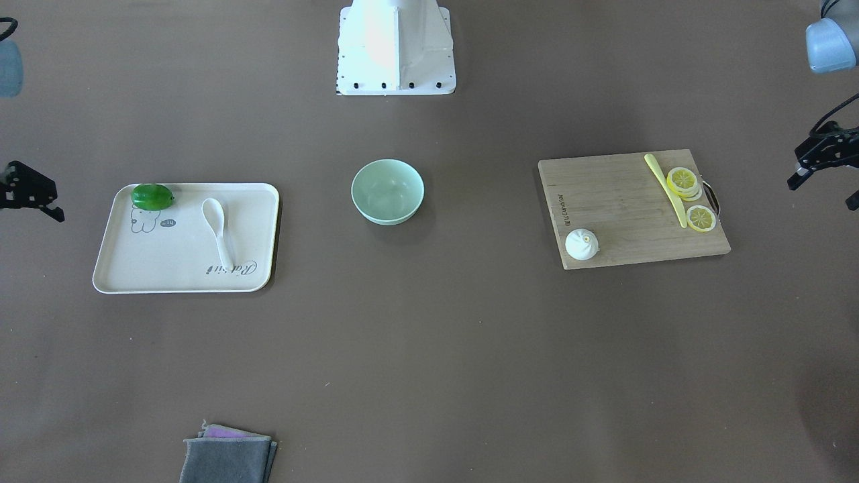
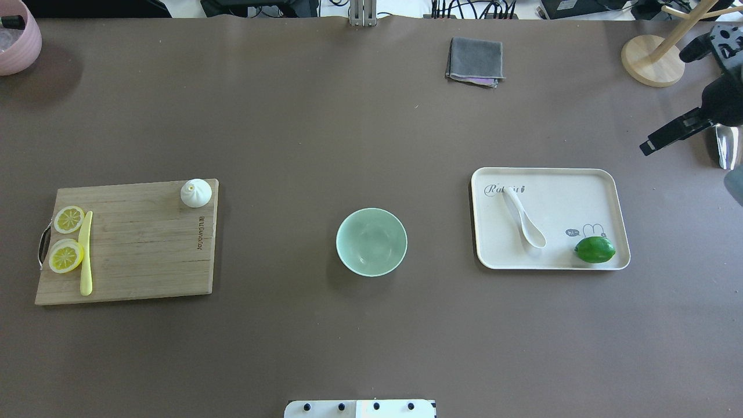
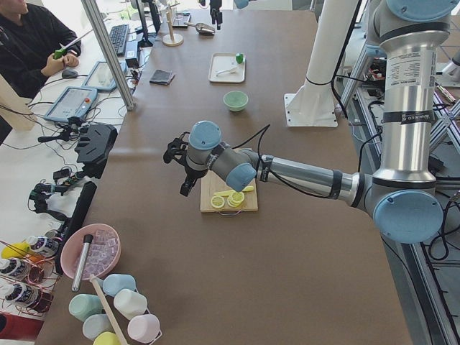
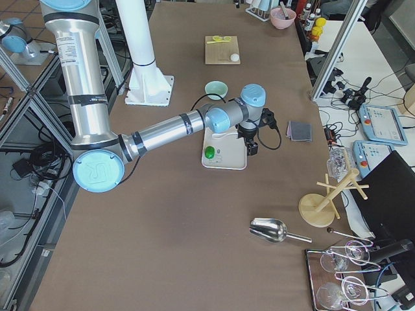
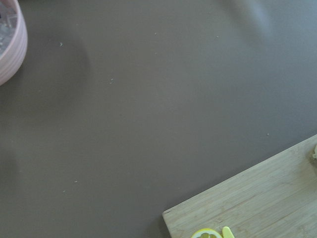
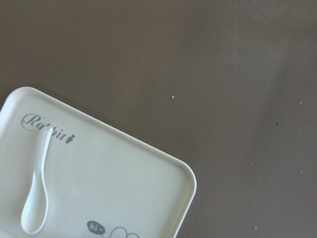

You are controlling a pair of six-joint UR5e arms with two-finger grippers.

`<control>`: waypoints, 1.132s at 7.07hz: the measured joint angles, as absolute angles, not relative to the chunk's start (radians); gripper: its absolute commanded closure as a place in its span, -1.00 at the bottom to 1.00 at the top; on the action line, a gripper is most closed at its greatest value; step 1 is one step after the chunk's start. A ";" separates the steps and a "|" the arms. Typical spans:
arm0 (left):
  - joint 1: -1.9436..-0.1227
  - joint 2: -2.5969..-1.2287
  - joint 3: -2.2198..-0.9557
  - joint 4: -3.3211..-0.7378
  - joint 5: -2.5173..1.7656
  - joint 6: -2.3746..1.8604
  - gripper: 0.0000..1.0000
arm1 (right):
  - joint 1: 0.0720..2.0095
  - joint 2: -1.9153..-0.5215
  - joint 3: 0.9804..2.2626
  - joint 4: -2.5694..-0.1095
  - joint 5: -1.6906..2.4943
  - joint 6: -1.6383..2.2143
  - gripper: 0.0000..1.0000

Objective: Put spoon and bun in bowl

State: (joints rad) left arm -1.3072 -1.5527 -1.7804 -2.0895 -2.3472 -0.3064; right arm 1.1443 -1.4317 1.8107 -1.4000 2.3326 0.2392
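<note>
Lena: Closest to the overhead camera is the white base plate point(image 2: 360, 409) of the robot, at the bottom edge. What comes then, from the left side to the right?

Marko: First the cutting board point(image 2: 145, 249), with some lemon slices point(image 2: 65, 256) and the yellow knife point(image 2: 86, 252) at its handle end. The bun point(image 2: 196, 193) sits on the far corner of the opposite end, the end toward the bowl point(image 2: 371, 241). The bowl stands empty in the middle of the bench point(image 2: 325, 128). After it comes the tray point(image 2: 574, 197), with the spoon point(image 2: 524, 217) and a green lime point(image 2: 595, 249).

Lena: Which arm for which thing?

Marko: I judge the right one for the spoon. The right gripper point(image 2: 673, 133) hangs beyond the far right corner of the tray, so the spoon lies toward the robot and toward the centre from it. Its long axis runs diagonal: handle on the far side, over the printed word, scoop nearer to the robot. The left gripper point(image 1: 822, 191) is outside the board's handle end, so the bun is across the whole board from it.

Lena: And the jaws?

Marko: On the left arm the two tips seem to stand apart in the front-facing view. On the right arm the frame edge cuts them, so I cannot tell. The overhead view does not show the left gripper at all, and its wrist camera catches only what may be a sliver of the bun at the edge.
</note>
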 measured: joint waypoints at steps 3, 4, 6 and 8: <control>-1.185 -1.664 -1.739 -2.117 -2.321 -0.446 -0.96 | 0.963 -1.387 1.805 -1.273 2.232 0.452 -0.98; -1.166 -1.678 -1.732 -2.118 -2.311 -0.462 -0.96 | 0.898 -1.375 1.798 -1.268 2.172 0.494 -0.98; -1.151 -1.685 -1.724 -2.120 -2.304 -0.469 -0.96 | 0.788 -1.331 1.756 -1.268 2.073 0.565 -0.91; -1.146 -1.694 -1.710 -2.122 -2.304 -0.469 -0.96 | 0.760 -1.298 1.680 -1.266 2.055 0.582 -0.81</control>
